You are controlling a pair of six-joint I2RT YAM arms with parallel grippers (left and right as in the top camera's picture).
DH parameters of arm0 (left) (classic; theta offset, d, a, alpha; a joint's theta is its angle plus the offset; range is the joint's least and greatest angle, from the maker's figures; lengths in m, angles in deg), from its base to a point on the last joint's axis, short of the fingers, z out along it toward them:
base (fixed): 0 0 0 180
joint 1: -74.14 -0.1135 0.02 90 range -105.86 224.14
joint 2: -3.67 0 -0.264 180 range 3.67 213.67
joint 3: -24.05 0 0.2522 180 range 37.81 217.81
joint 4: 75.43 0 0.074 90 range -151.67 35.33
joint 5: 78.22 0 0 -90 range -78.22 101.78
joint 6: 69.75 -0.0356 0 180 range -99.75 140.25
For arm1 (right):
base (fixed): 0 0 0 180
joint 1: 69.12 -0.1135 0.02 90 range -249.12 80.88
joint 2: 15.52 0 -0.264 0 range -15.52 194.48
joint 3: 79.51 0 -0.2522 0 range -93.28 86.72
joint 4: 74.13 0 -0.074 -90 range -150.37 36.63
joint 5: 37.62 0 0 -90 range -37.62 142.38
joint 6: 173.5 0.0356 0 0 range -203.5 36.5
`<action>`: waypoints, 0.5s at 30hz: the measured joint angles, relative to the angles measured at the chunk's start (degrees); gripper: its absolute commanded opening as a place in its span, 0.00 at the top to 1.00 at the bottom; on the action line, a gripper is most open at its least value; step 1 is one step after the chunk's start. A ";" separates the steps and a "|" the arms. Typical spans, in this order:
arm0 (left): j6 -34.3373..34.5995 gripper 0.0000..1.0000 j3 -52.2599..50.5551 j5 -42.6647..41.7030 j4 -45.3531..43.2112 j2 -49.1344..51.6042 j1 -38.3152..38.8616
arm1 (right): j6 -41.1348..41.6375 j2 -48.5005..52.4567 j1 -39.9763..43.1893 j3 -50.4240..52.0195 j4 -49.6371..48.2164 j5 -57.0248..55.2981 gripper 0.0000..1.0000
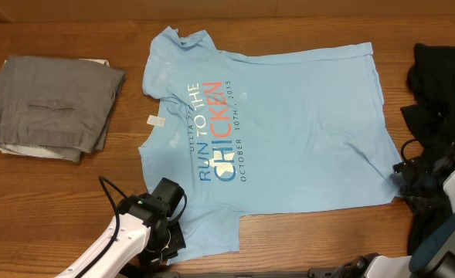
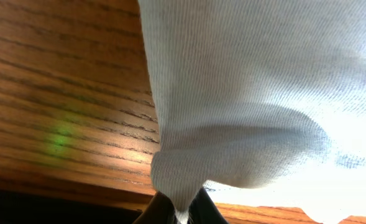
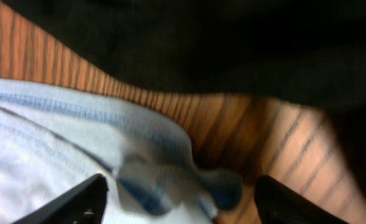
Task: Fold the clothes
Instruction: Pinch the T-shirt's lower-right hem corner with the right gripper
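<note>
Two corners, it seems, are being taken for the first fold. The left gripper [image 2: 181, 214] is pinched on the T-shirt [image 1: 289, 116], spread print-up on the desk [image 1: 49, 201]. The right gripper [image 3: 179, 199] stands apart around its hem corner and should next close there. No container shows.

Folded grey garment [image 1: 53, 108], black fabric heap [image 1: 443, 69], wooden table [image 1: 57, 193]

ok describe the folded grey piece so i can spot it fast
On the wooden table, look left of the light blue T-shirt spread flat in the middle. Near the left edge lies a grey garment, folded into a neat stack. It is the only grey, folded piece; the black clothes on the right are a loose heap.
</note>
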State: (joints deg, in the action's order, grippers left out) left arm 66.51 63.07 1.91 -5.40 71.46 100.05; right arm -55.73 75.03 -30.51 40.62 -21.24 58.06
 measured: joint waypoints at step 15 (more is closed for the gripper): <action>0.00 0.92 -0.07 0.00 -0.04 0.00 0.00 | -1.18 -0.17 -0.02 1.03 -1.46 -1.11 0.22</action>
State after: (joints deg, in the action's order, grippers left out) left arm 66.51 63.00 1.91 -5.44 71.46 100.05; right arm -56.91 74.85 -30.53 41.64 -22.70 56.94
